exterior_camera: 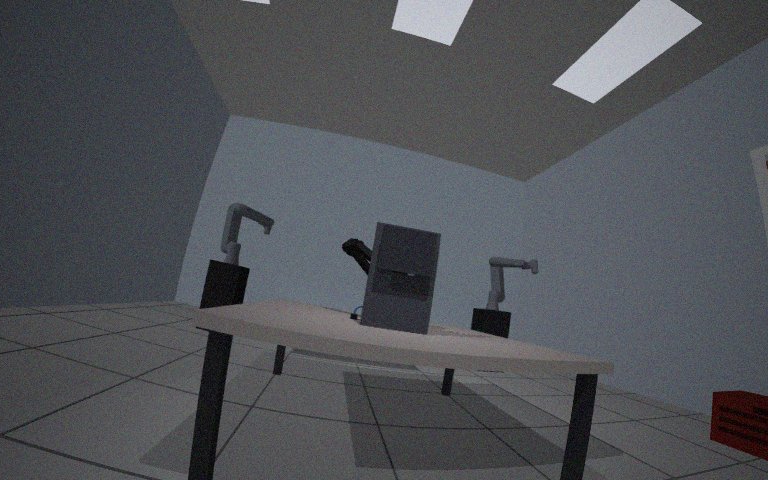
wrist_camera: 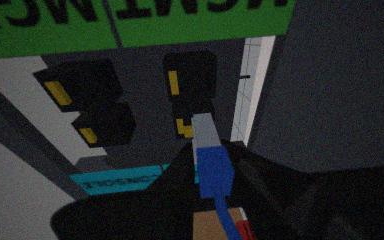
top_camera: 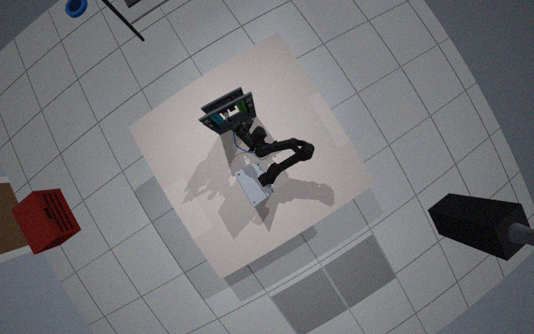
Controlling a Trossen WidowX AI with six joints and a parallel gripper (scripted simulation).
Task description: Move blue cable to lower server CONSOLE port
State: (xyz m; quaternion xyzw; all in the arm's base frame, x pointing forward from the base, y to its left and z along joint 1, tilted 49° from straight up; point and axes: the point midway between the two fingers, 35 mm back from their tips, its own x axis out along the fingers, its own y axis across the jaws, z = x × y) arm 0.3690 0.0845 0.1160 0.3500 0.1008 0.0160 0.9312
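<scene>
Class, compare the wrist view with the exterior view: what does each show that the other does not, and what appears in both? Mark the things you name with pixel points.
Only the wrist view: the green MGMT label [wrist_camera: 204,20], the teal CONSOLE label [wrist_camera: 121,181], black ports with yellow marks, and the plug [wrist_camera: 214,170] between the fingers of the claw [wrist_camera: 205,146].

Only the exterior view: the ceiling lights [exterior_camera: 626,50], two grey arms on black pedestals, and the table legs [exterior_camera: 206,404].

Both: some of the server rack [wrist_camera: 349,100] [exterior_camera: 397,312], seen from different sides, and part of the black robot arm's assembly.
</scene>
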